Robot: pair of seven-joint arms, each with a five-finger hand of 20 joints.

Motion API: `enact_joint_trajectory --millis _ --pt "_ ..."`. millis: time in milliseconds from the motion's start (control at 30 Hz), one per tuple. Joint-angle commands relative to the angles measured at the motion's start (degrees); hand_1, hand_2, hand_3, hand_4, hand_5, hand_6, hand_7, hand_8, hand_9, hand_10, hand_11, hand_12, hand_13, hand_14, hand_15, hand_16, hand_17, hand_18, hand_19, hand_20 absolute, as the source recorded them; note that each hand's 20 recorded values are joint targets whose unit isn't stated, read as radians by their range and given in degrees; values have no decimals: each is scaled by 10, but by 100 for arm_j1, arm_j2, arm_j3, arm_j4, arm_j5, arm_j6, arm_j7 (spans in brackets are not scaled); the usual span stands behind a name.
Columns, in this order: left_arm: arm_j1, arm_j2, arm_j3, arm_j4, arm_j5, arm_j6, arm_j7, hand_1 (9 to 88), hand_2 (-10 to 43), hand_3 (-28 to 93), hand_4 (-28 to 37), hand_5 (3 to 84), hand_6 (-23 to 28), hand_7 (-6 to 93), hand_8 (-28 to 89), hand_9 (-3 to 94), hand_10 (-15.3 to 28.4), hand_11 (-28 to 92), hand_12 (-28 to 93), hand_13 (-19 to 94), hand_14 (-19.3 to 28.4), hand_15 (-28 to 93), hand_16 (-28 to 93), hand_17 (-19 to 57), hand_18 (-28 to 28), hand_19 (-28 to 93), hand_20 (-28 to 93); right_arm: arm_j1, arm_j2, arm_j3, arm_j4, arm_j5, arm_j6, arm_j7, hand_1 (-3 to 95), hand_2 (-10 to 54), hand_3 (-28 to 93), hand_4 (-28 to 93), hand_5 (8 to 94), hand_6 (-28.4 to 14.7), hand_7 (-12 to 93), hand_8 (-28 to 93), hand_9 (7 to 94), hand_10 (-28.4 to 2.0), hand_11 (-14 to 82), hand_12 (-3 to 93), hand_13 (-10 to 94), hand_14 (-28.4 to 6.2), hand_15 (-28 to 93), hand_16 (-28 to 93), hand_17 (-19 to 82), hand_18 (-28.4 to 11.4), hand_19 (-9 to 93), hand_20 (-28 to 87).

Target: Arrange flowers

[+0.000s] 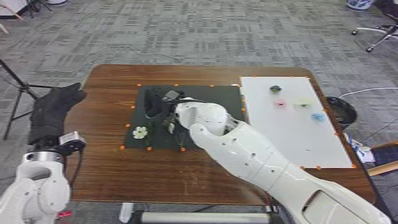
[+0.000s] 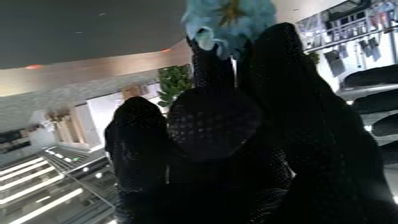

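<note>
In the head view, my right hand (image 1: 156,106) is over the upper left part of the dark mat (image 1: 206,95). A white flower (image 1: 139,132) lies on the mat's lower left part, with green stems beside it. My left hand (image 1: 55,106) is beyond the table's left edge, fingers relaxed. In the right wrist view, my right hand (image 2: 213,122) pinches a light blue flower (image 2: 229,17) at its fingertips; green leaves (image 2: 175,82) show behind the fingers. Its stem is mostly hidden by the glove.
A white board (image 1: 289,135) covers the table's right side, bearing a dark piece (image 1: 275,89), a pink flower (image 1: 280,103), a pale yellow one (image 1: 303,103) and a blue one (image 1: 317,117). Orange markers edge the mat and board. A black bin (image 1: 342,111) stands beyond the right edge.
</note>
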Motion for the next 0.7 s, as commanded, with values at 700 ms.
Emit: enact_joint_trajectory --millis 700 --pt "-36 -119 96 -33 -10 31 -35 203 229 694 -283 565 -16 163 -93 530 149 214 110 393 176 233 4 48 129 142 179 17 142 332 -65 -261 -1124 125 424 -13 595 -135 620 14 147 -37 625 -100 87 112 852 -32 618 281 556 -144 932 533"
